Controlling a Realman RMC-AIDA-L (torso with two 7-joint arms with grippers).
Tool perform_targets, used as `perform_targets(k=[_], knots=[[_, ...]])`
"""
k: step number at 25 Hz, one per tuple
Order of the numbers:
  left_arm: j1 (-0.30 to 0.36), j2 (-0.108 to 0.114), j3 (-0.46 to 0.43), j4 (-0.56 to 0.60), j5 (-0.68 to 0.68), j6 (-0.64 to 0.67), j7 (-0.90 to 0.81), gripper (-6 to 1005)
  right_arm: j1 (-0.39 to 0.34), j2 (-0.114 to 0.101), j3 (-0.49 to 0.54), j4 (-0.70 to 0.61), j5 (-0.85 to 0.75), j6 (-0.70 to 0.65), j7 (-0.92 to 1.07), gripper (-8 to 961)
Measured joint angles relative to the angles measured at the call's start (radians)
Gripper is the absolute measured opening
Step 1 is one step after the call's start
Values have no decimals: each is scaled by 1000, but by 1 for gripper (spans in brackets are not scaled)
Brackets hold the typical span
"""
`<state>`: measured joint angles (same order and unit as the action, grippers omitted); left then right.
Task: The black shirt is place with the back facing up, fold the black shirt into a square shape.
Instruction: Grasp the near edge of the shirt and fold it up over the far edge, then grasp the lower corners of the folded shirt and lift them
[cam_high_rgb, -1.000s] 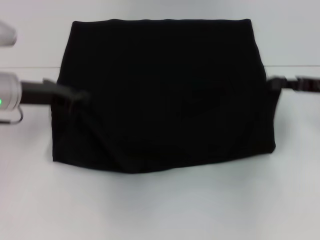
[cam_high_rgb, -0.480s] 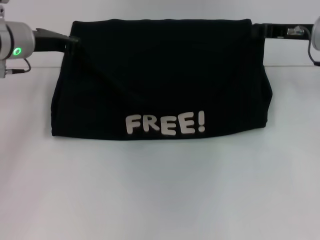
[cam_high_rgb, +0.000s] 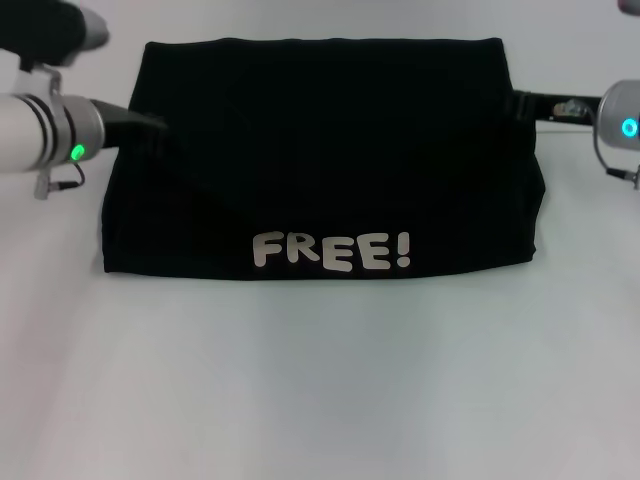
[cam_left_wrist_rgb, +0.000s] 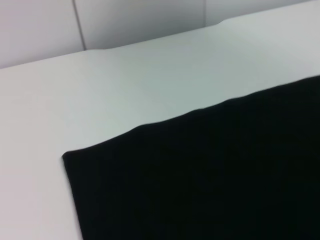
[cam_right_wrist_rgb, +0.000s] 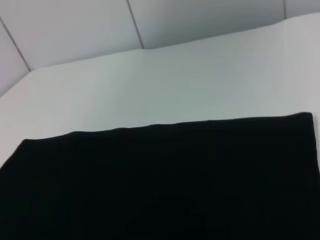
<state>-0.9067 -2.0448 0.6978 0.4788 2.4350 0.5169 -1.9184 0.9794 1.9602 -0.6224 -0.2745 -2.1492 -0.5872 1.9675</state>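
So the black shirt (cam_high_rgb: 320, 165) is lying on the white tabletop (cam_high_rgb: 320, 400), folded into a wide block, a bit closer to the far edge than the near one. Whitish "FREE!" lettering (cam_high_rgb: 331, 250) faces up along the shirt's near edge, approx centred. The far edge of the fold is straight, the near-left part sags out a little wider than the top.

Left gripper (cam_high_rgb: 150, 125) comes in from the tabletop's left side w/ its tip right at the shirt's far-left corner, black on black there, so can't tell if it's open or closed, but it's hovering above the cloth. Silver wrist w/ a green light sits just outside the shirt.

Right gripper (cam_high_rgb: 520, 106) is at the shirt's right edge near the far-right corner, can't tell if the tip is touching the cloth or not. Same deal, can't tell whether the pincer is open or closed. Its wrist shows a blue light by the right edge.

Both wrist views just show the shirt's straight edge and a corner (cam_left_wrist_rgb: 67, 155) on the tabletop, walls behind; no fingers visible in either.
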Motion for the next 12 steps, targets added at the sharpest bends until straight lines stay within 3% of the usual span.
perform_targets(k=[6, 12], knots=[[0, -37, 38, -54, 0, -139, 38, 78, -18, 29, 0, 3, 0, 28, 0, 123], [7, -42, 31, -67, -7, -165, 42, 220, -51, 47, 0, -5, 0, 24, -12, 136]])
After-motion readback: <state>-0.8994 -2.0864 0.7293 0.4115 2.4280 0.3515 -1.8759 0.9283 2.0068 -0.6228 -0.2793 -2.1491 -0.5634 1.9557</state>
